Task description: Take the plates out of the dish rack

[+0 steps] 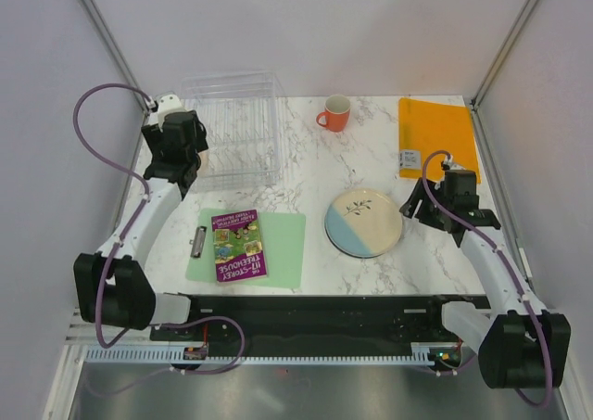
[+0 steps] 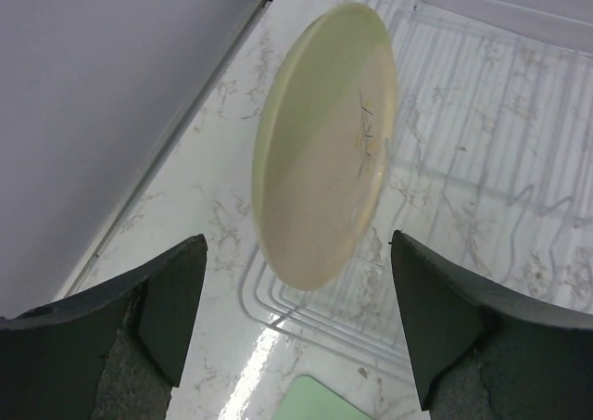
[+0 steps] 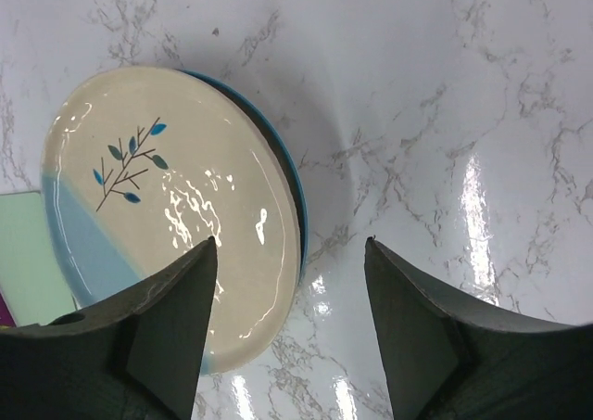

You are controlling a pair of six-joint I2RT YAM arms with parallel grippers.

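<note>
A pale yellow-green plate (image 2: 324, 151) with a sprig stands on edge in the clear dish rack (image 2: 482, 151), just ahead of my left gripper (image 2: 296, 318). That gripper is open, its fingers apart from the plate. In the top view the left gripper (image 1: 176, 160) hangs over the left near corner of the dish rack (image 1: 236, 128) and hides that plate. A blue-and-cream plate (image 1: 364, 222) lies flat on the table. My right gripper (image 3: 290, 318) is open above the right rim of that plate (image 3: 176, 216), holding nothing.
An orange mug (image 1: 334, 113) stands behind the flat plate, and an orange mat (image 1: 435, 137) lies at the back right. A light green mat (image 1: 283, 239) with a purple book (image 1: 238, 244) lies near the front, with a small clip (image 1: 198, 241) at its left edge.
</note>
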